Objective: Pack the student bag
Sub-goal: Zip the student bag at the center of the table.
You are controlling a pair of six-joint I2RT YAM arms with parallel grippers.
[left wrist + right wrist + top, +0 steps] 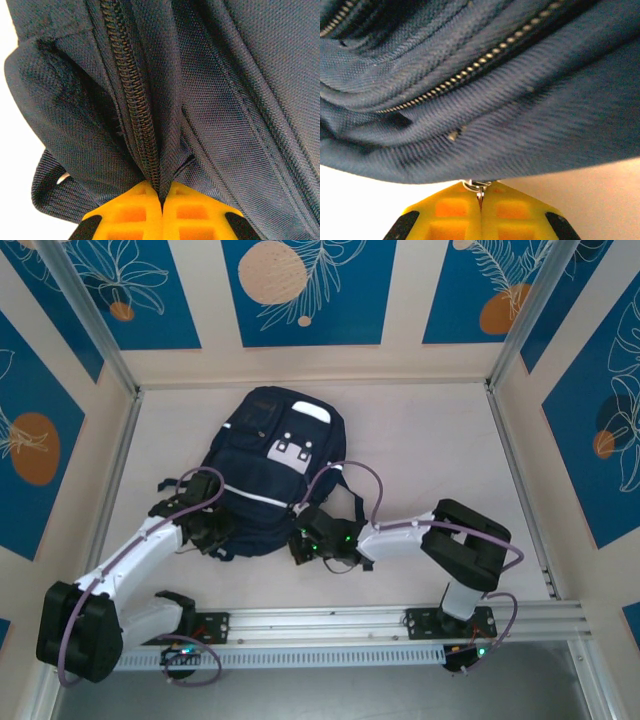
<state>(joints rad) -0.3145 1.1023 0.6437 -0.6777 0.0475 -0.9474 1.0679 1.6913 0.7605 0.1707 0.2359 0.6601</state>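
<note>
Both jaws pinch the bag (pixel 270 470), lying on the tabletop (pixel 430 440) at 12 o'clock: left on fabric by the zipper (pixel 132 100), right on a metal pull (pixel 479 186), which a hard tug could slip.

Student bag (pixel 265 475): navy woven cloth, coarse weave, matt.
Side zip (pixel 132 115): dark plastic-looking coil, dull.
Second zip (pixel 470 75): small, pale, metal-looking teeth.
Zip pull (pixel 477 186): bright metal, shiny.
Left tool (pixel 161 200), right tool (pixel 481 197): yellow moulded plastic, smooth, slight sheen.
Desk (pixel 420 440): pale, smooth, matt.
</note>
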